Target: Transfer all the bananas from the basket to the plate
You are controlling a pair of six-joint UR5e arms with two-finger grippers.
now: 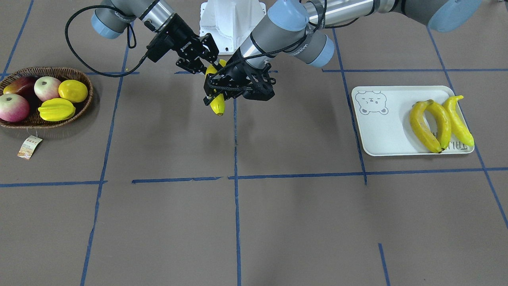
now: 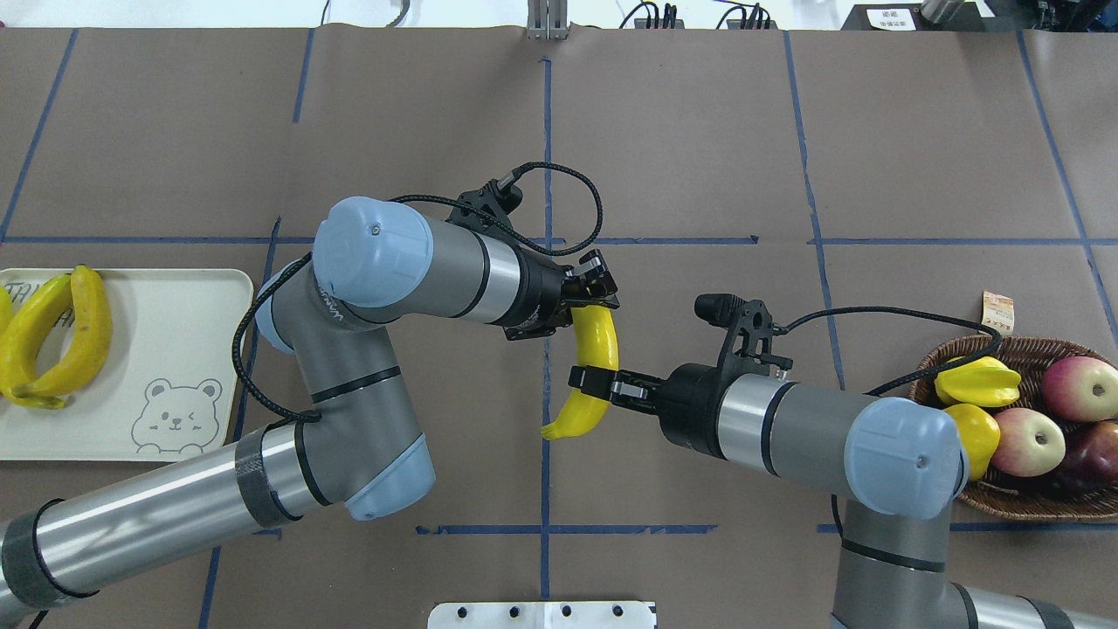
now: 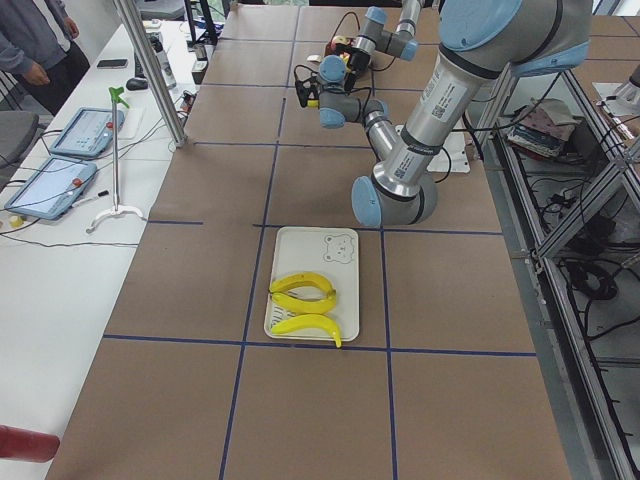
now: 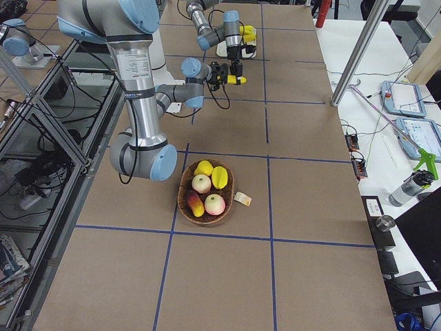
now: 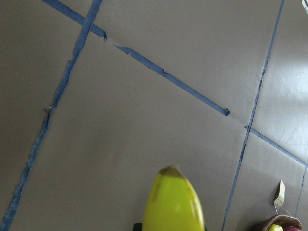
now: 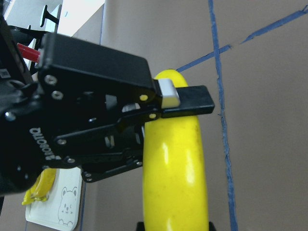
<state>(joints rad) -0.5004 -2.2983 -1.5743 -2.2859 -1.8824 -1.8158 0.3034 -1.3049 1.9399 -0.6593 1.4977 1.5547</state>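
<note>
Your table (image 2: 699,131) is covered in brown paper with blue tape lines (image 2: 546,175) that make big squares. Beside its long far edge stands a white desk with tablets (image 3: 60,180), and a person (image 3: 35,40) waits by it.

Look over the middle of the table. One banana (image 2: 594,349) hangs in the air there, off the paper. The left gripper (image 2: 596,301) pinches one end of it, its fingers closed tight on the peel. The right gripper (image 2: 598,384) is closed around the banana, near its other end. So both grippers hold the same banana.

The plate (image 2: 175,306) lies on the table's left side. Three bananas (image 2: 52,341) lie on it, close together. The basket (image 2: 1004,502) sits on the right side, with apples (image 2: 1079,389), a star fruit (image 2: 978,382) and a lemon (image 2: 974,432) inside.
</note>
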